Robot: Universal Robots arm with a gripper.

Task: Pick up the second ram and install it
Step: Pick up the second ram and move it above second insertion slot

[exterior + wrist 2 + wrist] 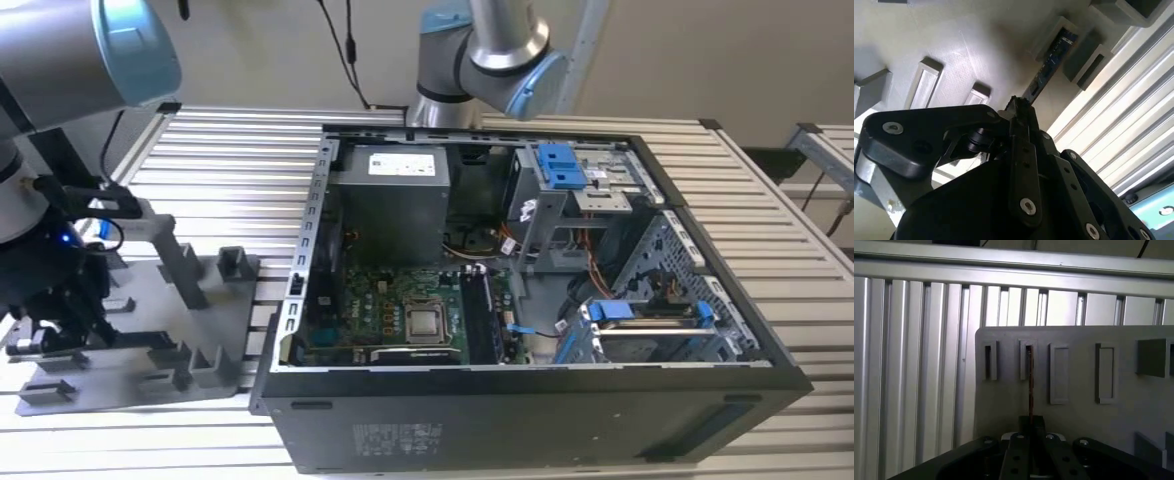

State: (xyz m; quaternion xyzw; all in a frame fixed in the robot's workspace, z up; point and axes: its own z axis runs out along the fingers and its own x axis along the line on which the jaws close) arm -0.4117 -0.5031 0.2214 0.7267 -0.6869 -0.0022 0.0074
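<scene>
The second ram (1053,56) is a thin blue board standing on edge, its far end in a narrow slot of the grey holder plate (979,45). Seen edge-on in the first wrist view, the ram (1030,382) runs from that slot back to my gripper (1031,424). My gripper (1019,107) has its black fingers closed together on the near end of the stick. In the exterior view my gripper (60,330) hangs low over the holder plate (200,335) at the exterior view's left.
The open computer case (314,220) lies in the middle, with its green motherboard (387,310) and memory slots (487,315) facing up. Blue drive-bay clips (561,165) sit at its far side. Grey posts (174,255) rise from the holder plate. A second arm's base (474,50) stands behind the case.
</scene>
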